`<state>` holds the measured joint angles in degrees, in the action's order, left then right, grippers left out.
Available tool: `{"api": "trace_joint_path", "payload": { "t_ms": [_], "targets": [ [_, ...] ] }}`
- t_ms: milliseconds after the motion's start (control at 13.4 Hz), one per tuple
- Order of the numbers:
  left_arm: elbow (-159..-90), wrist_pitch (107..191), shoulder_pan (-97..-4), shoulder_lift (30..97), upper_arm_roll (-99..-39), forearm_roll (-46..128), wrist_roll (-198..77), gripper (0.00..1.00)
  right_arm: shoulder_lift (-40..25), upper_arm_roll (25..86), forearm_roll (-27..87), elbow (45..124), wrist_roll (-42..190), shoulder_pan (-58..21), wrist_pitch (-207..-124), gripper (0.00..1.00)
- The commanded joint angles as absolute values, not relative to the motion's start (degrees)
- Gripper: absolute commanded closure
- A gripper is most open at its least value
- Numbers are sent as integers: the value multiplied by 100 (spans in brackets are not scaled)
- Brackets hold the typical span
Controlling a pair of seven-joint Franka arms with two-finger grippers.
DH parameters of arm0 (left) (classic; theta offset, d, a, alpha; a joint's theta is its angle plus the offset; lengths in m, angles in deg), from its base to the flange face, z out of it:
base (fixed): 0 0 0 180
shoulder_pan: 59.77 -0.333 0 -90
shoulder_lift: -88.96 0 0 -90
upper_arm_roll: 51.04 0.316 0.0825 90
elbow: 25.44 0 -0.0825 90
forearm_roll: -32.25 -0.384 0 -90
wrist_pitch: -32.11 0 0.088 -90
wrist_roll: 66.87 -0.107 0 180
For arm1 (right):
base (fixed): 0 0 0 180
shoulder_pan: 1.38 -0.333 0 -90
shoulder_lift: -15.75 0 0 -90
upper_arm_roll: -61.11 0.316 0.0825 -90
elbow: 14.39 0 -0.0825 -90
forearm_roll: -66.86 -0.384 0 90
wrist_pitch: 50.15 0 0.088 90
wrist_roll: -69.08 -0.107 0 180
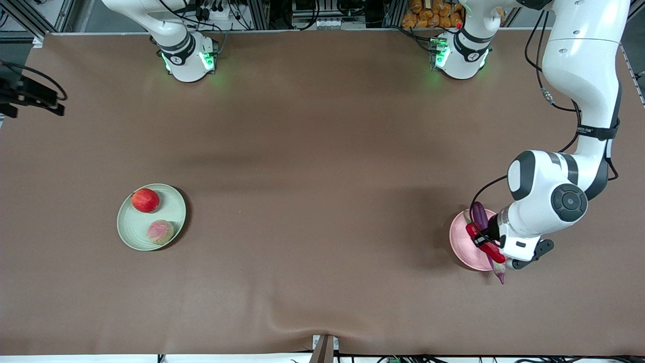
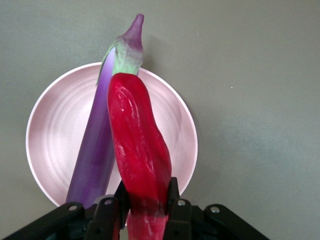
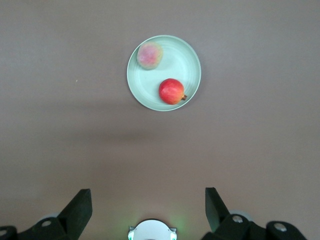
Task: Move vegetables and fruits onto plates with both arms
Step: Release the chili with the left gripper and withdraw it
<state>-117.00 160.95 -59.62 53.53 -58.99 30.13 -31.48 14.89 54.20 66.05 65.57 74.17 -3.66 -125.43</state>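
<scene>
My left gripper [image 1: 482, 240] is shut on the red chili pepper [image 1: 488, 246] over the pale pink plate [image 1: 459, 241] at the left arm's end of the table. In the left wrist view the fingers [image 2: 176, 202] of the left gripper [image 2: 146, 205] clamp the chili [image 2: 140, 145] near one end. The purple eggplant [image 2: 95, 150] lies across the plate [image 2: 55, 135], its green-capped end over the rim. The red pomegranate [image 1: 145, 200] and the peach [image 1: 160, 232] lie on the pale green plate [image 1: 132, 229]. My right gripper [image 3: 148, 207] is open and empty, high over its own base.
The right wrist view looks down on the green plate [image 3: 187, 55] with the pomegranate [image 3: 171, 91] and the peach [image 3: 149, 55]. My black right gripper [image 1: 30, 96] juts in at the right arm's end of the table. Both arm bases [image 1: 189, 58] stand along the table's back edge.
</scene>
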Motion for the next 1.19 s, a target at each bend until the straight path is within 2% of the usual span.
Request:
{"api": "trace_joint_path", "payload": {
  "t_ms": [0, 223, 298, 372, 447, 521, 819, 1117],
  "targets": [
    [-11553, 16297, -5898, 5091, -5904, 2638, -3224, 100, 1706, 5575, 6738, 6523, 7339, -86, -12451, 0],
    [-11333, 16306, -5688, 4827, -5921, 1768, -3215, 100, 1689, 5592, 6712, 6523, 7251, -33, -12363, 0],
    [-11333, 16306, -5653, 4800, -5921, 1714, -3215, 94, 1680, 5601, 6703, 6523, 7155, -41, -12354, 0],
    [-11333, 16306, -5661, 4757, -5921, 1705, -3215, 65, 1680, 5610, 6686, 6523, 7007, -41, -12354, 0],
    [-11333, 16306, -5661, 4747, -5904, 1696, -3215, 16, 1680, 5610, 6651, 6523, 6866, -67, -12345, 0],
    [-11333, 16306, -5696, 4774, -5895, 1652, -3241, 0, 1680, 5627, 6642, 6523, 6725, -85, -12293, 0],
    [-11201, 16201, -5714, 5255, -5912, 1335, -3276, 0, 1671, 5803, 6650, 6523, 6662, -67, -12284, 0],
    [-11184, 15352, -5775, 6336, -5956, 1353, -3407, 0, 1654, 5803, 6659, 6515, 6741, -76, -12284, 0]
  ]
}}
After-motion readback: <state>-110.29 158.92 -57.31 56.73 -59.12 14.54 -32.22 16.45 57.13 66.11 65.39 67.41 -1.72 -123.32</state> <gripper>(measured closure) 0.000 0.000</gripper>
